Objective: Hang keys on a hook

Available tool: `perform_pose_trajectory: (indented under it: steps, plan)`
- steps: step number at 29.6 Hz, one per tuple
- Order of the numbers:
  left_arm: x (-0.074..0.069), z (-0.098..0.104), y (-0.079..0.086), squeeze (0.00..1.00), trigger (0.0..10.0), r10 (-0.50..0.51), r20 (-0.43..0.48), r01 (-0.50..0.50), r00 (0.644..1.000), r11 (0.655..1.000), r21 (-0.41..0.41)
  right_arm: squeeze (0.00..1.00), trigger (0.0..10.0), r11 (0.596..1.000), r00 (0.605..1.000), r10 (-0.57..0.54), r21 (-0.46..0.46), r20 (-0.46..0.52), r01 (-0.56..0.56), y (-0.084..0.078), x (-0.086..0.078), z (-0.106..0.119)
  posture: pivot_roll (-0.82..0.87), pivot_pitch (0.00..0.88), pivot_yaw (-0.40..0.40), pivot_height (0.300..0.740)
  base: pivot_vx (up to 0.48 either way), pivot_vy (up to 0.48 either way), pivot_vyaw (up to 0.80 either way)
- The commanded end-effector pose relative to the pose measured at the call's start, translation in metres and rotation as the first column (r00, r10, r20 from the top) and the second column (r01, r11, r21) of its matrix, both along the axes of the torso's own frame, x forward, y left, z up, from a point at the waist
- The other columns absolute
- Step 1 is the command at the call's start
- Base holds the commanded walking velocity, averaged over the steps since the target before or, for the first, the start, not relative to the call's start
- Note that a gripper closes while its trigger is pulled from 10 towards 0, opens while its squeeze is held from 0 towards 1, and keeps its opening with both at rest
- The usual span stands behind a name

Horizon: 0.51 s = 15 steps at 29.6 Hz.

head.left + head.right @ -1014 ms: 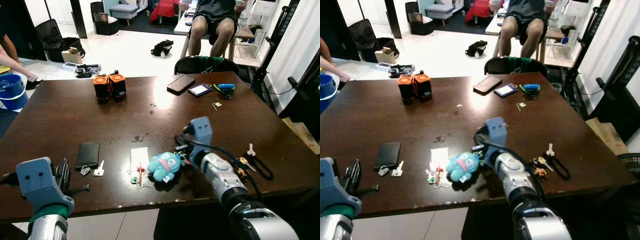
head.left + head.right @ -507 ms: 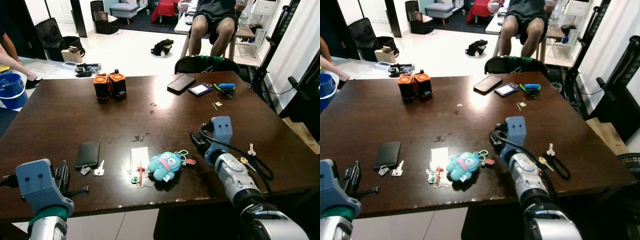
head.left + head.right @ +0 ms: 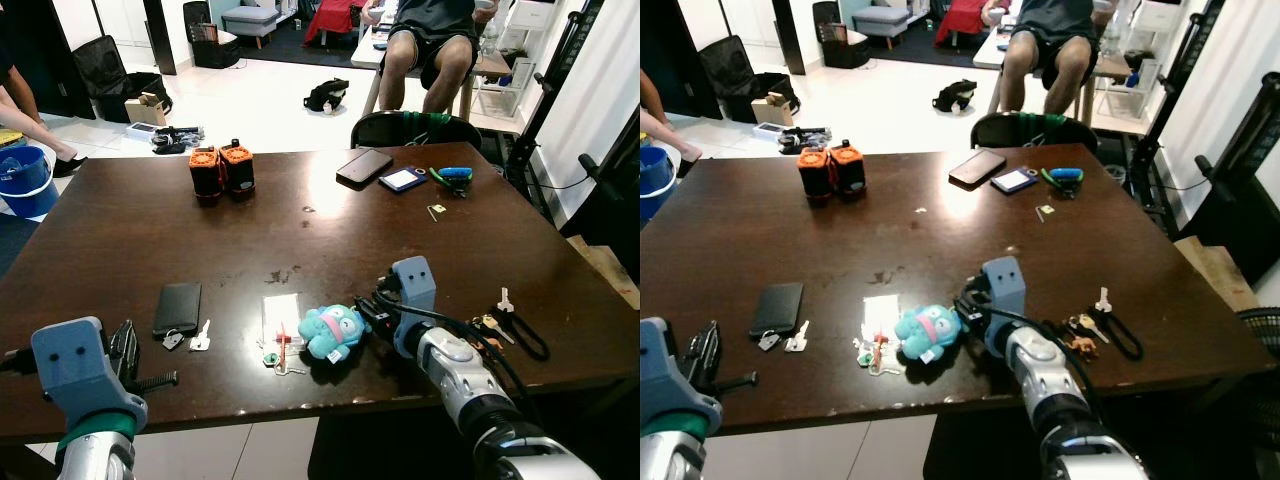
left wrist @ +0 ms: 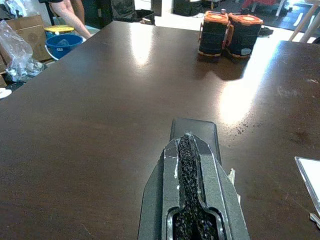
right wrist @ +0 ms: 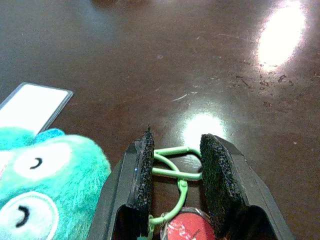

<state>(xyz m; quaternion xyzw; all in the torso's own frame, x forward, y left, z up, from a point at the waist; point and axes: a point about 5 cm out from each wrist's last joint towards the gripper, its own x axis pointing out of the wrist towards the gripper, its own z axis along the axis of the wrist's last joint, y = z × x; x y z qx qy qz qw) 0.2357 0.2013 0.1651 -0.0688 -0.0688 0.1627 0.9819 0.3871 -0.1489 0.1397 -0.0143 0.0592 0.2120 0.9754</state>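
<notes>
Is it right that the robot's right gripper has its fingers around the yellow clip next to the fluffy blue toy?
Not quite: the clip is green, not yellow. The right wrist view shows it between the fingers of the right gripper, next to the fluffy blue toy.

My head cameras look down across the table (image 3: 300, 200); both wrist cameras skim close above it.

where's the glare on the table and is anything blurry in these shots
Left eye view: bright glare on the table near the far phone; everything sharp. Right wrist view: two glare patches, one just past the green clip between the right gripper fingers; plush toy slightly soft. Left wrist view: glare streaks beside the orange canisters.
</notes>
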Motion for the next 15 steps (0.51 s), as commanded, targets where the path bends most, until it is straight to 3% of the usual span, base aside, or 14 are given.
perform_pose_trajectory:
  steps: [1,5,9,15]
  plan:
    - [-0.004,-0.001,0.002,0.0,10.0,0.005,-0.006,-0.006,1.0,1.0,-0.009,0.0,10.0,1.0,0.999,0.006,-0.006,-0.036,-0.006,-0.002,-0.004,-0.01,0.0,0.118,0.096,0.74,0.0,0.0,0.0]
    - [-0.007,-0.002,0.003,0.0,10.0,0.008,-0.008,-0.008,1.0,1.0,-0.011,0.0,10.0,1.0,0.999,0.021,0.007,-0.042,-0.02,-0.007,-0.008,-0.014,0.0,0.118,0.096,0.74,0.0,0.0,0.0]
    - [-0.01,-0.002,0.004,0.0,10.0,0.013,-0.005,-0.013,1.0,1.0,-0.014,0.0,10.0,0.996,0.999,-0.031,0.08,0.021,0.029,-0.025,-0.012,-0.009,0.0,0.117,0.093,0.74,0.0,0.0,0.0]
    - [-0.01,-0.002,0.003,0.0,10.0,0.01,-0.002,-0.01,1.0,1.0,-0.017,0.0,10.0,0.994,0.997,-0.061,0.096,0.057,0.055,-0.035,-0.016,-0.008,-0.01,0.114,0.094,0.74,0.0,0.0,0.0]
